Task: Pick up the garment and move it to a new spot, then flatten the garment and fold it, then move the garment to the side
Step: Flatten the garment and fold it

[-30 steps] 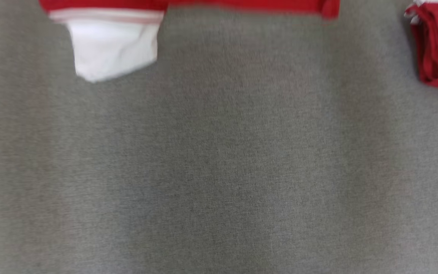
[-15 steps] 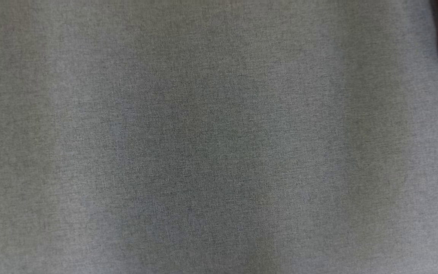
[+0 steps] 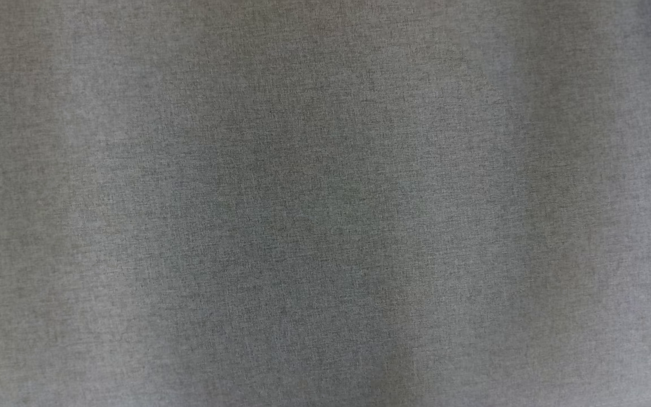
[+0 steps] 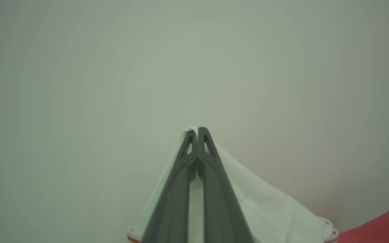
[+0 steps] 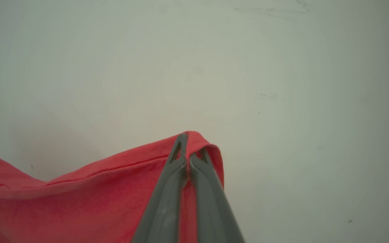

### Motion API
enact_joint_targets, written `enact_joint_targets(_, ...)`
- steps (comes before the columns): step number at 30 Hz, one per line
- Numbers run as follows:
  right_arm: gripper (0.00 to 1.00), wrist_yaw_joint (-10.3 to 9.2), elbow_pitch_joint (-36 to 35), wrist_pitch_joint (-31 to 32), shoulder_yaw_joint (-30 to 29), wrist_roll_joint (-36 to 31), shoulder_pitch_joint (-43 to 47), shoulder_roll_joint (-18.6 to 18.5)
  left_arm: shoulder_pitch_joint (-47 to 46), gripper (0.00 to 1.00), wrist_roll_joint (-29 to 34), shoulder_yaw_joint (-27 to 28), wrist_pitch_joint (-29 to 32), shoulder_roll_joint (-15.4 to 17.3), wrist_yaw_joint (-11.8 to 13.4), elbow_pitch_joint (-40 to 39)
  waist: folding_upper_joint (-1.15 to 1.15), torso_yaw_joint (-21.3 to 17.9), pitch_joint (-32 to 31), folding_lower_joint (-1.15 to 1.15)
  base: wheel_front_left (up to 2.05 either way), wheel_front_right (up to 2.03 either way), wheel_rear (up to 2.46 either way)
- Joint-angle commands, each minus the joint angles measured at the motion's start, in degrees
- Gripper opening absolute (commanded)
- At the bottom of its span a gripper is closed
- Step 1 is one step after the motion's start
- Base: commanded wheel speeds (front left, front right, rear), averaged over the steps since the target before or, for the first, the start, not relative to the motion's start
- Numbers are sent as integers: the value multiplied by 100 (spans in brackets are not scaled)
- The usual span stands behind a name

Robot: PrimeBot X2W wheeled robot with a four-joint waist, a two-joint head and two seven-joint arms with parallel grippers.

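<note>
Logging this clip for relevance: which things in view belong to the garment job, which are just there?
Job: garment; left gripper, shut on its white part; right gripper, shut on its red edge.
Just there: grey cloth surface; pale background.

The head camera looks steeply down from close by onto a flat grey woven fabric surface [image 3: 325,203], near enough that the weave shows. A dark sliver at that view's upper right edge is too small to tell. The left wrist camera sits behind the left gripper [image 4: 197,130] and looks along its two dark grey fingers, pressed together on the white part of the red and white cloth garment [image 4: 265,206], toward a plain off-white surface [image 4: 113,67]. The right wrist camera looks likewise along the right gripper [image 5: 191,144], clamped on a red edge. Both wrist views share the garment's red cloth and that pale backdrop.
</note>
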Motion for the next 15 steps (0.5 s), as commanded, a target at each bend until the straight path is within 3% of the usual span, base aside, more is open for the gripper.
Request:
enact_joint_targets(1, 0, 7, 25, -38, 45, 62, -83, -4, -111, 0, -49, -19, -51, 24, -7, 18, -1, 3, 15, 0, 0, 0, 0)
enact_joint_targets(15, 0, 7, 256, -179, 467, 293, -465, 168, -458, 0, -229, -547, -320, -84, -7, 101, -1, 52, 235, 0, 0, 0, 0)
